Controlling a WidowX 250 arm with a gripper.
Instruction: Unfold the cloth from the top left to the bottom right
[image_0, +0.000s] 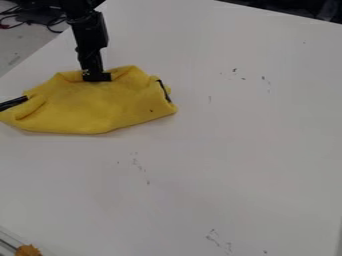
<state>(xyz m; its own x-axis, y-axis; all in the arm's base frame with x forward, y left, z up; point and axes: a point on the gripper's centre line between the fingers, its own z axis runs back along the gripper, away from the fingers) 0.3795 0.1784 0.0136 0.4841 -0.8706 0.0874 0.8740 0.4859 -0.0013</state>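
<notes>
Camera view had the yellow cloth on the white table, bunched and creased, far side humped on both sides of the black gripper. Dark strip ran along the cloth's right end; black band lay at its left end, reaching the view's edge. Gripper's tip was at the middle of the cloth's far side, pointing down; could not tell whether it was released, clenched or grasping the fabric. Small pale marking near the tip, too small to read. Black arm rose beyond the cloth, to the view's top edge. Dark scuffs dotted the table right of the cloth, more of them nearer the camera than the cloth; scribble-like, not legible as writing. Black cables were beyond the cloth, upper left. Orange-brown thing, cut off by the view's edge, was well apart from the cloth, lower left.
</notes>
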